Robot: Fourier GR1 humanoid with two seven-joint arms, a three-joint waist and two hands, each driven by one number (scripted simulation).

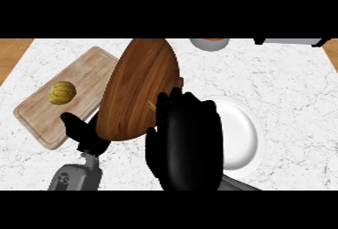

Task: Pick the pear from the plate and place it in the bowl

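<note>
Back to the view, the right hand (185,147) hangs between the wooden bowl (135,76) at its left and the white plate (246,129) at its right, its grasp hidden, while the pear, nowhere visible, probably sits inside it: light, smooth, best cupped round its belly.

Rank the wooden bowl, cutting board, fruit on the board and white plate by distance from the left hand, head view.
1. Wooden bowl and cutting board: both meet the left hand in this view; too close to call.
2. Yellow-green fruit, farther up the board, left.
3. White plate, beyond the bowl, right.
</note>
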